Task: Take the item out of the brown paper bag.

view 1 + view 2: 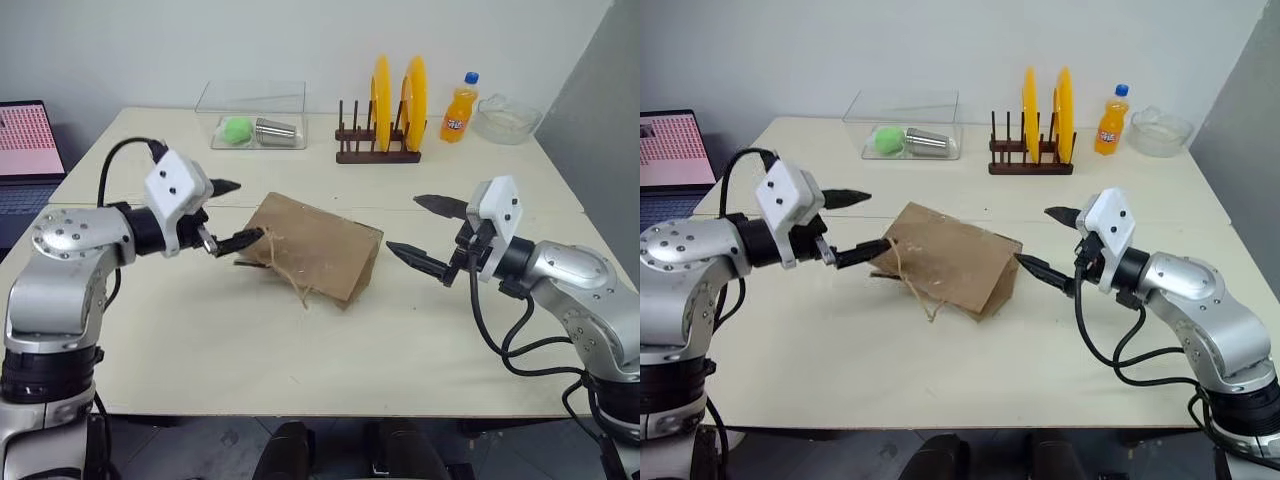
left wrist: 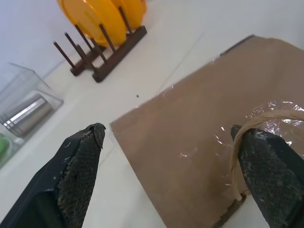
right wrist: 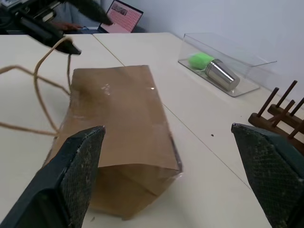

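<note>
1. Brown paper bag [image 1: 318, 248] lies flat mid-desk [image 1: 300, 340], cord handles [image 1: 290, 272] toward left tool [image 1: 232, 214].
2. Left tool fingers apart, lower fingertip at a handle loop.
3. Right tool [image 1: 425, 232] fingers apart, just beside the bag's other end.
4. Item can't be seen.

Soft, even light fills the room from overhead. The pale table [image 1: 300, 340] shows only faint shadows beneath the brown paper bag [image 1: 320, 245]. Tape on it glints. Close up, the left gripper's fingertips [image 2: 80, 161] blur slightly.
</note>
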